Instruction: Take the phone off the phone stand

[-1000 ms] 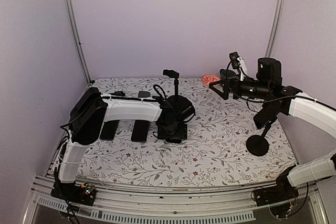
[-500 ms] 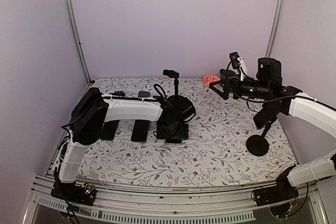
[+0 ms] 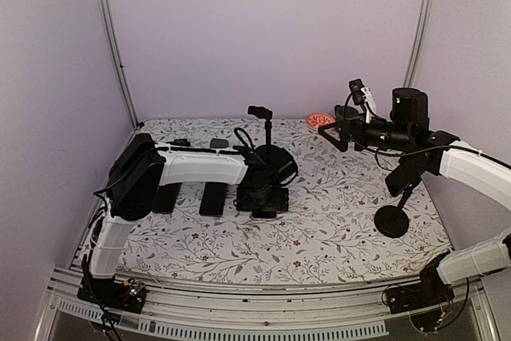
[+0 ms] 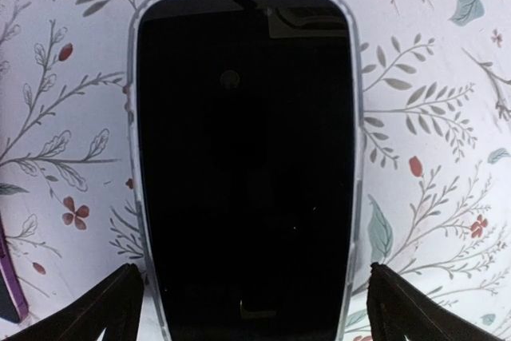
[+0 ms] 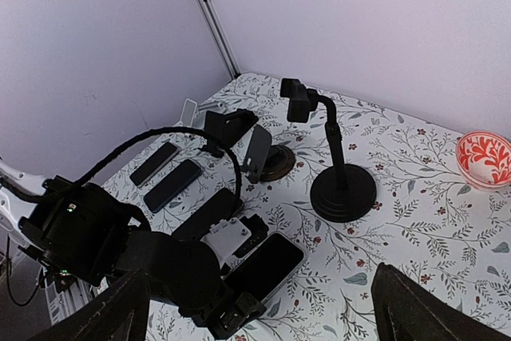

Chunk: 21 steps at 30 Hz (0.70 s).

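On the flowered cloth (image 4: 447, 117) in front of the stand (image 5: 343, 189), the phone (image 4: 247, 165) lies flat and screen up, and the stand's clamp is empty. The removal itself therefore appears done. The left gripper (image 4: 255, 305) hangs low over the phone's near end with its fingers (image 4: 112, 309) spread apart, one on each side of the case and neither pressing it. This suits a release onto the table, not a grasp. The phone thus sits between the fingers and runs forward away from them, borne by the cloth alone. The right gripper (image 3: 334, 132) is raised well apart over the table's right side, its fingers also spread and holding nothing, which leaves the work area unobstructed.
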Motion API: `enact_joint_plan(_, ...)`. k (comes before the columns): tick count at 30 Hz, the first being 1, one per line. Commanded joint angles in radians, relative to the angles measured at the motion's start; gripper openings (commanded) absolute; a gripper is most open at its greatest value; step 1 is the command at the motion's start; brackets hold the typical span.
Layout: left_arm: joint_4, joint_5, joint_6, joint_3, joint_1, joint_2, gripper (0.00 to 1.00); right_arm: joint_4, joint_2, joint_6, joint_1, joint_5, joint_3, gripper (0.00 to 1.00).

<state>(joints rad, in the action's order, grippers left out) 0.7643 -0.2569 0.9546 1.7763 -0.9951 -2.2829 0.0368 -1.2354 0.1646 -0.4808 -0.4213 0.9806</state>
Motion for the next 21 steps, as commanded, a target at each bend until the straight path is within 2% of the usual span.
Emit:
enact_joint_plan(1, -0.014, -0.025, -0.025, 0.01, -0.008, 0.015, 0.99, -0.003, 0.032, 0.006, 0.008, 0.002, 0.016, 0.99)
enact_joint_plan(12, -0.164, -0.092, -0.131, -0.079, -0.015, 0.148, 0.99, 0.082, 0.102, 0.041, 0.008, 0.141, 0.046, 0.99)
enact_joint_plan(21, -0.406, -0.115, -0.257, -0.282, -0.018, 0.304, 0.99, 0.354, 0.244, 0.092, 0.008, 0.358, 0.129, 0.99)
